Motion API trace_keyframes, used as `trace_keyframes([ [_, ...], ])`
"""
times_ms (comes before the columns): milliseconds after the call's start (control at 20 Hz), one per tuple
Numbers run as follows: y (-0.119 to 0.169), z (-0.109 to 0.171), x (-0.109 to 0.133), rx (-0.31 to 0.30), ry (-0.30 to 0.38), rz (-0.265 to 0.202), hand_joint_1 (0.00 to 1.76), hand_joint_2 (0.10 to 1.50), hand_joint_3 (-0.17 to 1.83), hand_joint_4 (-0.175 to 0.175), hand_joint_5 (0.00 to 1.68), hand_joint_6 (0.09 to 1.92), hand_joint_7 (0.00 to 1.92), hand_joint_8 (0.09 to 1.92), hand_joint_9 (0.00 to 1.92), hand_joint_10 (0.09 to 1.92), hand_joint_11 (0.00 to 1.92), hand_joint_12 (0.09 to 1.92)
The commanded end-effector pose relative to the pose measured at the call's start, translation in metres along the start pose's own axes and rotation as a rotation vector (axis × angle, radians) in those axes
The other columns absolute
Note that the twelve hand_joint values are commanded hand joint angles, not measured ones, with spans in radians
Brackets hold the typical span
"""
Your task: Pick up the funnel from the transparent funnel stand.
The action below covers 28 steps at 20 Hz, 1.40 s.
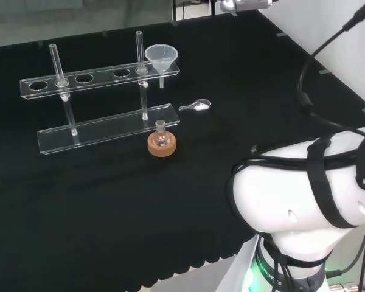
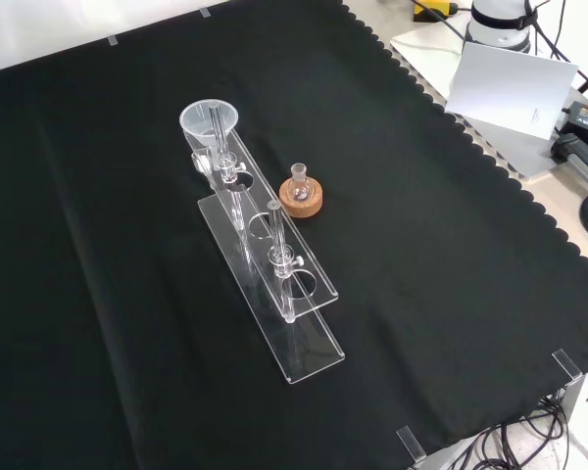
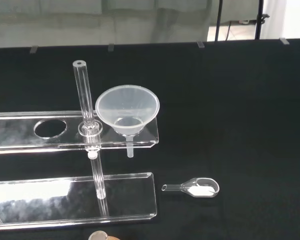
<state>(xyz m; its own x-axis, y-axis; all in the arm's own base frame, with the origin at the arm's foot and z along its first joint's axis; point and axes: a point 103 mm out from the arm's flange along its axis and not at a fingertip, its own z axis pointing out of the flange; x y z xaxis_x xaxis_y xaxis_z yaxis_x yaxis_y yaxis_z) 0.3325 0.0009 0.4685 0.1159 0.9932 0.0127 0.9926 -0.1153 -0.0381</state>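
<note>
From my seat, the funnel [image 1: 161, 59] was a pale, cloudy cone with a short stem, sitting in the end hole of the clear stand [image 1: 85, 79]; its stem hung down through the top shelf. In the head view that was the stand's right end. The stand had a top shelf with round holes, two upright clear rods and a flat base plate. I went across the head view from the left: first the stand, then near its base plate a small round flask [image 1: 162, 137] upright on a cork ring [image 1: 162, 146], then a little clear scoop [image 1: 198, 106] with white powder lying on the cloth, well apart from the funnel. At the right stood the arm's own white link [image 1: 298, 194] with black cables. I could not tell how the hand was set. In the front view the black cloth [image 2: 451, 245] ended in a scalloped edge, with pale bench and cables beyond it at the right.
</note>
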Motion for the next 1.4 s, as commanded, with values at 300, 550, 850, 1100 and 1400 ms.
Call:
trace_keyframes([
  [300, 0.081, 0.034, 0.001, 0.075, -0.008, -0.031, 0.00, 1.16, 0.42, 0.006, 0.22, 0.09, 0.00, 0.35, 0.13, 0.67, 0.02, 1.40],
  [550, 0.104, 0.058, 0.006, 0.130, -0.035, -0.034, 0.00, 1.15, 0.40, 0.001, 0.22, 0.09, 0.00, 0.35, 0.13, 0.67, 0.01, 1.41],
  [850, 0.129, 0.085, -0.001, 0.193, -0.043, -0.058, 0.03, 1.11, 0.36, -0.005, 0.19, 0.09, 0.00, 0.33, 0.11, 0.68, 0.00, 1.40],
  [1100, 0.147, 0.104, 0.000, 0.227, -0.084, -0.098, 0.23, 0.99, 0.28, -0.007, 0.21, 0.09, 0.00, 0.36, 0.12, 0.71, 0.00, 1.39],
  [1400, 0.167, 0.129, 0.018, 0.306, -0.071, -0.137, 0.40, 0.87, 0.22, -0.011, 0.22, 0.09, 0.00, 0.41, 0.14, 0.74, 0.00, 1.40],
])
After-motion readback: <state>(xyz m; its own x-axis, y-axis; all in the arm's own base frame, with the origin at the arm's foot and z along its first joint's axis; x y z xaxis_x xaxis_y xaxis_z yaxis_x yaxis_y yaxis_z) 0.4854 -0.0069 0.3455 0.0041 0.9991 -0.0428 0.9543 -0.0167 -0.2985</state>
